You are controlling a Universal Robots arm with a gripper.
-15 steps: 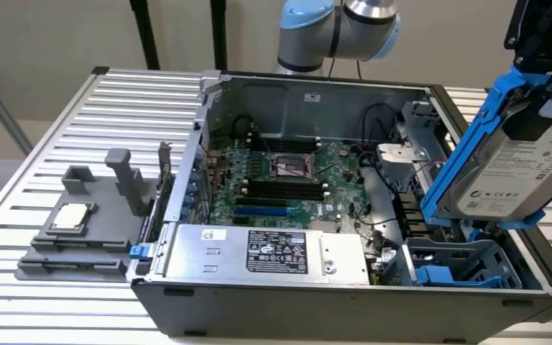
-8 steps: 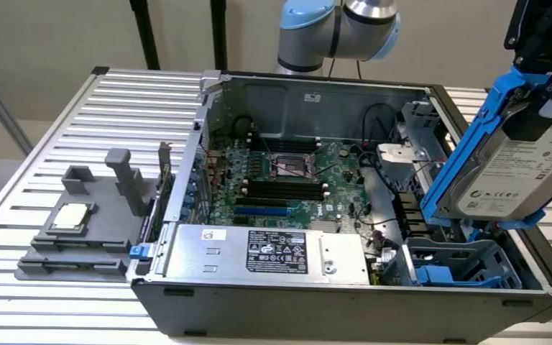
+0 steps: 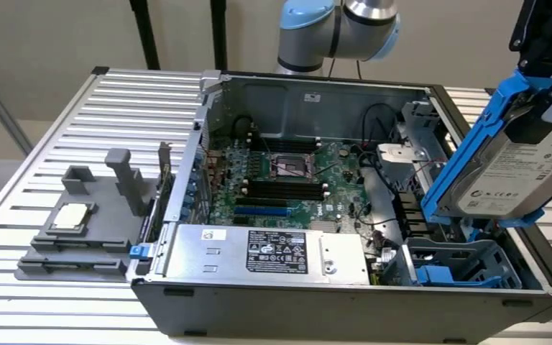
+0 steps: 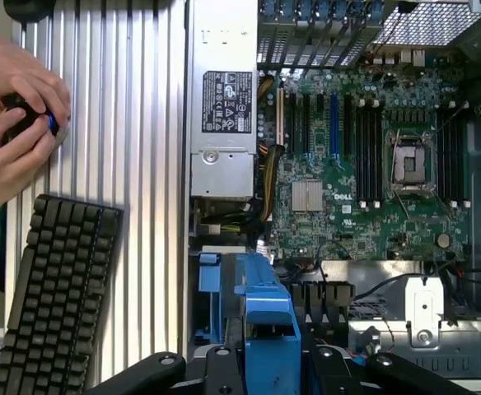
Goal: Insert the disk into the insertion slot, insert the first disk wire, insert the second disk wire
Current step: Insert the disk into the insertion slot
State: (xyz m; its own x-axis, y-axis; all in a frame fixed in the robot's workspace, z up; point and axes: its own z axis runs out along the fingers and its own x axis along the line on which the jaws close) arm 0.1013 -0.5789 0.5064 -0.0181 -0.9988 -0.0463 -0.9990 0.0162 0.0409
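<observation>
Tilting silver-grey disk (image 3: 523, 174), white-labelled, blue-framed

Motherboard (image 3: 286, 180) beside power supply (image 3: 267, 251); keyboard (image 4: 55, 288) on table (image 4: 142, 123).

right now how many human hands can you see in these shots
2. Both are over the slatted table near the keyboard, clasped around a small dark object: one hand farther from the keyboard, the other hand nearer it. Others may be out of frame.

insertion slot (image 3: 420, 260) open-topped, power supply (image 3: 256, 251) beside
</observation>
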